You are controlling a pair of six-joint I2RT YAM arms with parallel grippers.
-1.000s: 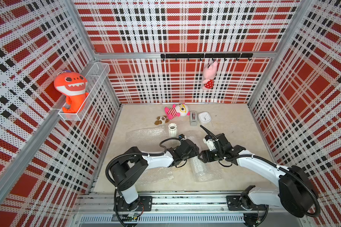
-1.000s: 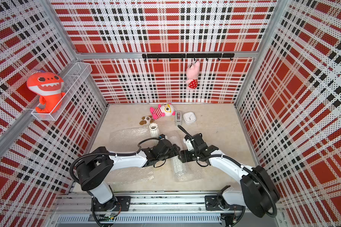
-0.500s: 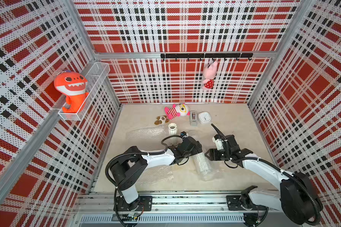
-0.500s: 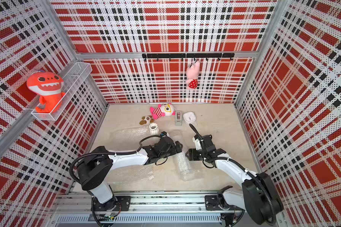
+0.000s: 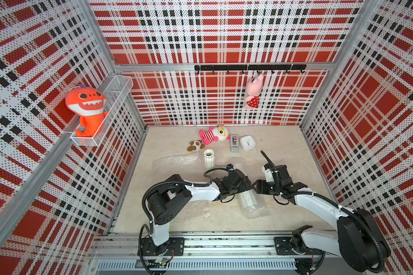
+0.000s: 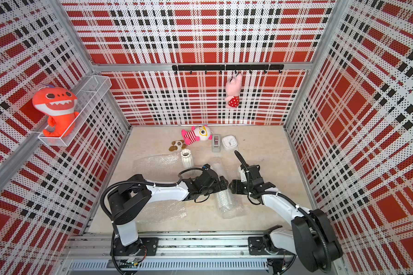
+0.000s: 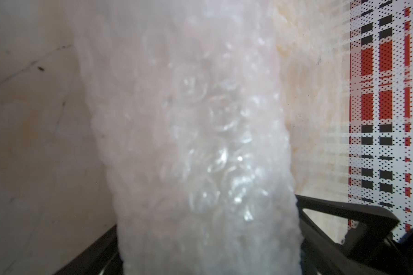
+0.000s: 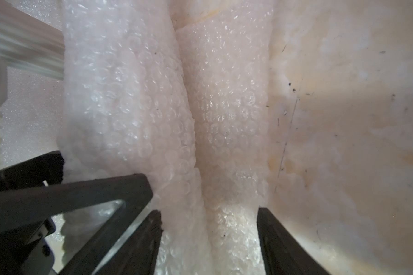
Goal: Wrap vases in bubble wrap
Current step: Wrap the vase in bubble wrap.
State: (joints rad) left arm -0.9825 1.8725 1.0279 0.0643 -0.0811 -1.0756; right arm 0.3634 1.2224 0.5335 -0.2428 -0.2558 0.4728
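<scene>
**Roll stage of a two-arm wrap.** A translucent, crinkled roll of bubble wrap (image 5: 250,202) lies on the beige stone-patterned tabletop (image 5: 284,147) between the two arms, its long axis running from the front edge toward the back wall. What it encloses is hidden, though its bulk suggests that the larger vase is inside. The left gripper (image 5: 247,185) sits over the roll with jaws spread wide to either side, and the left wrist view shows no sign of a squeeze. The right gripper (image 5: 256,187) faces it from the opposite side. In the right wrist view its black fingers (image 8: 274,240) flank a fold of wrap that fills the gap, and whether they press it cannot be told. The slimmer white ribbed ceramic vase (image 5: 209,159) stands upright and bare near the roll's far end, just beside a second, flat sheet of bubble wrap (image 5: 177,164). Handling, as judged: the film is light, limp and springy, so a loose flap tends to unroll if released. Its surface is slick, so a doubled fold should hold better in a pinch than a single layer. The ceramic is rigid, brittle and heavier than the wrap, so it is best grasped across the padded body, not the thin rim, and rolled along the table rather than lifted.
</scene>
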